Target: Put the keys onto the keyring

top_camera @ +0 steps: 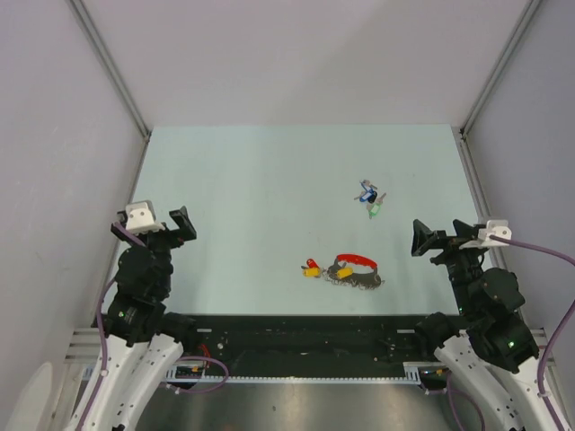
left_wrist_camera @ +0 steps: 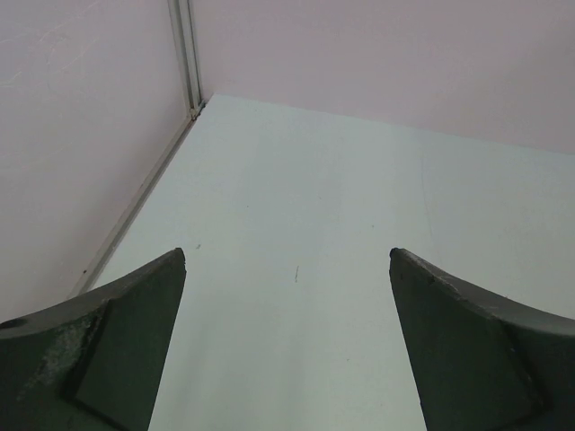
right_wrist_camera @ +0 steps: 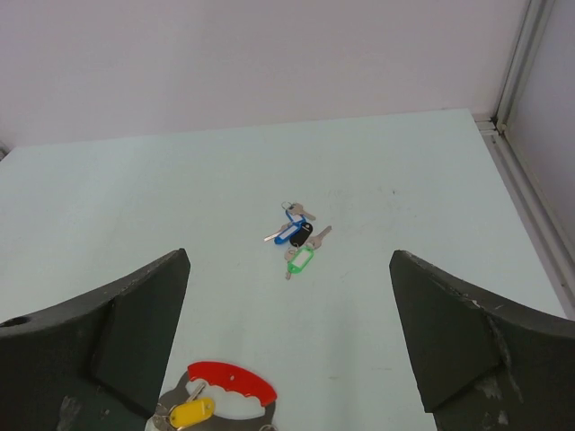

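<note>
The keys lie in a small pile on the table, the blue one beside the green one. In the right wrist view the blue key and green key lie with a black tag between them. The keyring, with a curved red loop, silvery chain and yellow and red tags, lies nearer the front; its red loop shows low in the right wrist view. My left gripper is open and empty at the left. My right gripper is open and empty, right of the keyring.
The pale green table is walled by grey panels with metal posts at the far corners. A black rail runs along the front edge between the arm bases. The left wrist view shows only bare table and the far-left corner.
</note>
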Available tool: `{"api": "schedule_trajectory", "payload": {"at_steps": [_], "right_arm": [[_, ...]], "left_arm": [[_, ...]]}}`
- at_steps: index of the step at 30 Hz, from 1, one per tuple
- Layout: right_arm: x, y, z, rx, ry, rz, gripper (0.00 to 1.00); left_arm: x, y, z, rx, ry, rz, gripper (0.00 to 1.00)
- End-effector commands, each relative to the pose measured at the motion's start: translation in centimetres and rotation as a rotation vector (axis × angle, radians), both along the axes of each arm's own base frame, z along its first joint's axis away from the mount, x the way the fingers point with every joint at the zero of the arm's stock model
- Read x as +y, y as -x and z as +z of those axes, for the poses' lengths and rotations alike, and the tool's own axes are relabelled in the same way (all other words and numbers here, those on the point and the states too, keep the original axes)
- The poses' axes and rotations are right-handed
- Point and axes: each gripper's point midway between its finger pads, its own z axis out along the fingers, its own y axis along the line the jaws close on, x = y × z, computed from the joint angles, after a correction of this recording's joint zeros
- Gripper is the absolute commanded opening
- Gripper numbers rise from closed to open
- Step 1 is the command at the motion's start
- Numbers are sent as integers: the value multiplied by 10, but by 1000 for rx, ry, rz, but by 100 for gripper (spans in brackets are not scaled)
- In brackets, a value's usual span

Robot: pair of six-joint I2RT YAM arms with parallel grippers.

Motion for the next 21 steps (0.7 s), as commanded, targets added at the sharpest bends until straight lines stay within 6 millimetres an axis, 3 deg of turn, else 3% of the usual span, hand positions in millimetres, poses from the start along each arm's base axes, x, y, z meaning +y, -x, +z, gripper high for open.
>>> {"api": "schedule_trajectory", "payload": {"at_steps": [1, 10, 13, 14, 16, 17, 20, 21], "right_arm": [[-1, 3, 10, -47, -29, 5, 100], [19, -4, 0, 34, -47, 83, 100], [31, -13, -19, 160, -72, 99, 100], [41, -18, -39, 254, -53, 124, 100], [54, -22, -58, 361, -88, 147, 100], [64, -24, -80, 464, -73, 175, 100], [86, -22, -109, 614, -73, 259, 100], [94, -23, -128, 699, -54, 279, 100]], "left_arm": [[1, -6, 3, -7, -31, 5, 100], [8, -7, 0, -3, -33, 50, 100], [5, -7, -1, -6, -31, 36, 100], [5, -7, -1, -5, -30, 33, 100], [3, -8, 0, -8, -26, 24, 100], [2, -8, 0, -8, -24, 19, 100], [-2, -8, 2, -13, -16, -4, 100], [-2, -8, 3, -14, -13, -7, 100]]}}
